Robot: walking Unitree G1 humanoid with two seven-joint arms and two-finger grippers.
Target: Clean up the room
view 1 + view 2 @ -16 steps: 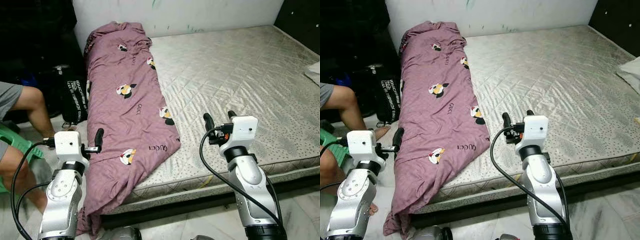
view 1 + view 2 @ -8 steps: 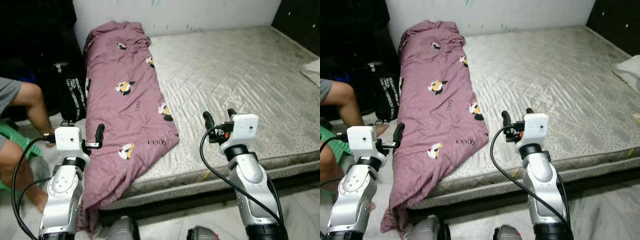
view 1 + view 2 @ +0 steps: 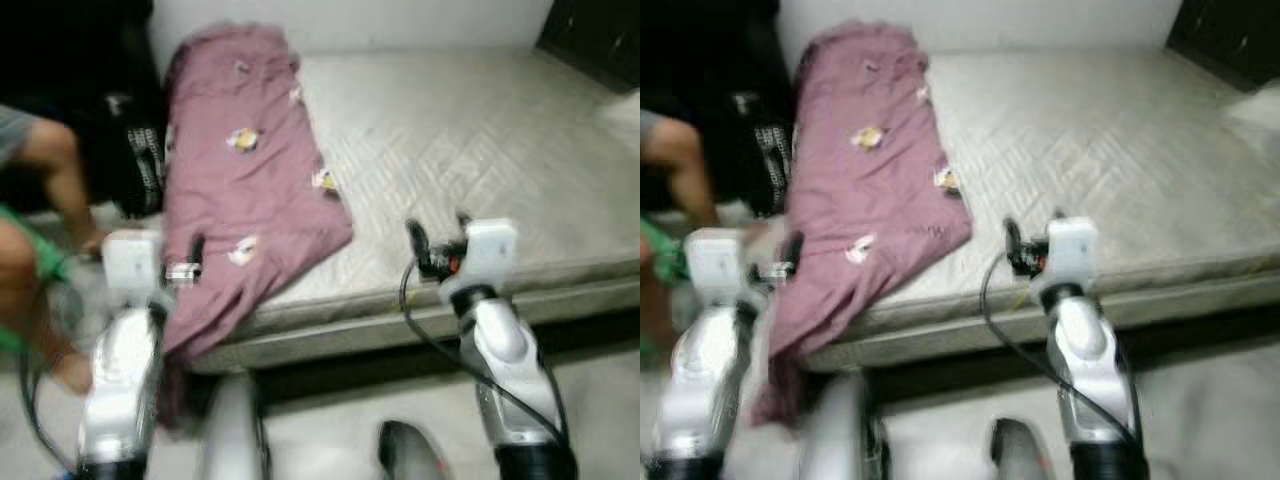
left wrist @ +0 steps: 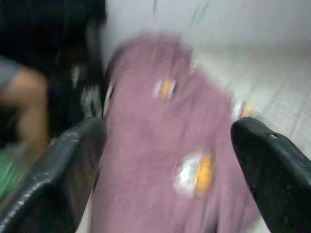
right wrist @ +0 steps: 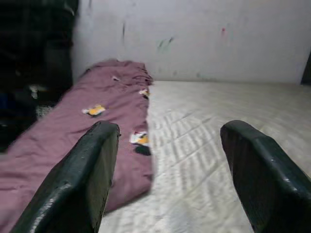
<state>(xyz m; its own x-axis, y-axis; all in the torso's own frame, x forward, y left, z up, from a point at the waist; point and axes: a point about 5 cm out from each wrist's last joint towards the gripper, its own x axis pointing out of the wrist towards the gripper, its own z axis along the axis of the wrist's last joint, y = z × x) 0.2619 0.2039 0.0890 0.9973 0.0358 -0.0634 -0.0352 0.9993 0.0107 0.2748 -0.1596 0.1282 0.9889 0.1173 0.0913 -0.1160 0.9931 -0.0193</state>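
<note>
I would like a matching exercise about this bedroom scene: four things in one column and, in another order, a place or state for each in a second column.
Things:
1. purple blanket
2. mattress
3. left claw
4. black bag

Places or states:
A. open, pointing at the blanket
B. on the floor beside the bed, on the robot's left
C. along the left side of the mattress, one end hanging over the edge
D. bare and grey, quilted surface

Pairs: 1-C, 2-D, 3-A, 4-B
</note>
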